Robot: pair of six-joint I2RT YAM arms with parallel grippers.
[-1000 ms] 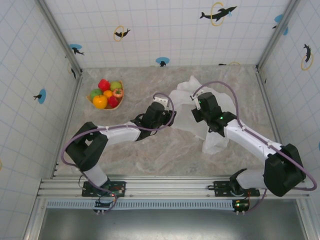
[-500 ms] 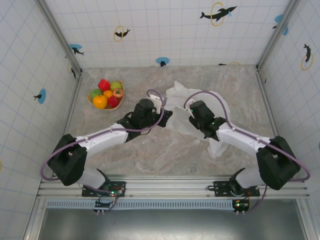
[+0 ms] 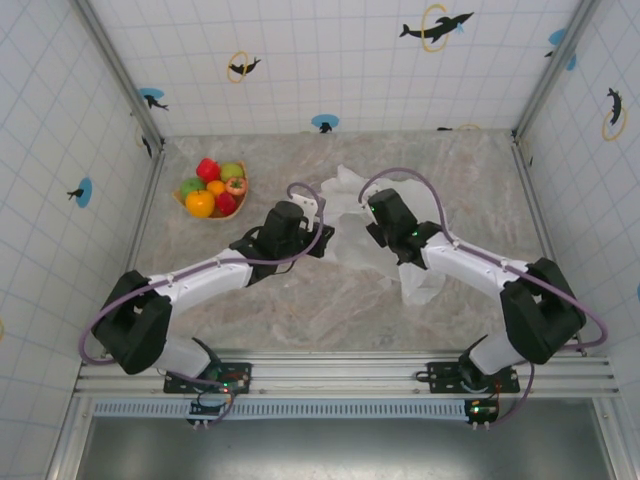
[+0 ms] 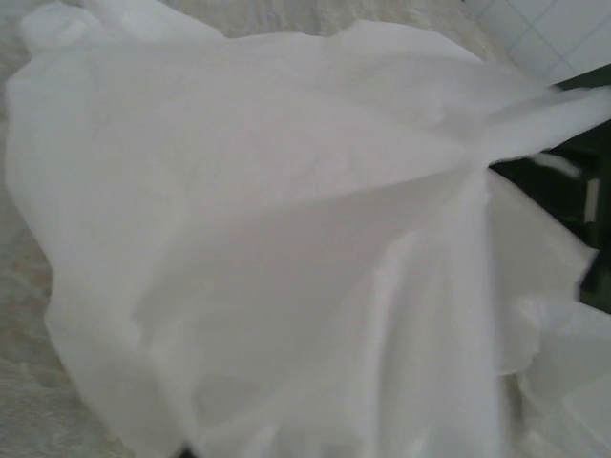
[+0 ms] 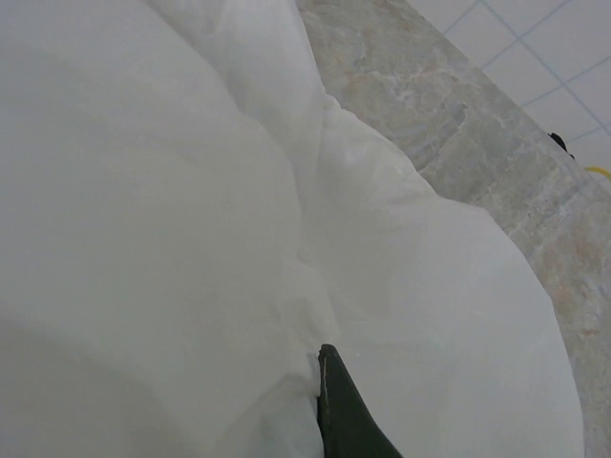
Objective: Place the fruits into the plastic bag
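The fruits (image 3: 213, 188), glossy red, green, orange and yellow, lie heaped in an orange-tan tray (image 3: 243, 192) at the far left of the table. The plastic bag (image 3: 347, 190) is crumpled mid-table, with a tail trailing to the near right (image 3: 421, 283). My left gripper (image 3: 325, 238) presses into the bag's left edge; in the left wrist view white film (image 4: 286, 239) hides its fingers. My right gripper (image 3: 375, 235) sits on the bag's top. In the right wrist view one dark finger (image 5: 344, 420) shows, with a fold of the bag (image 5: 191, 239) pinched against it.
Tiled walls and metal corner posts (image 3: 150, 135) close in the marble table on three sides. The right arm's cable (image 3: 420, 180) loops over the bag. Bare table lies between the tray and the left arm (image 3: 200, 275) and along the near edge.
Both grippers have moved left. The bag has been drawn left and bunched between them. The fruits have not moved.
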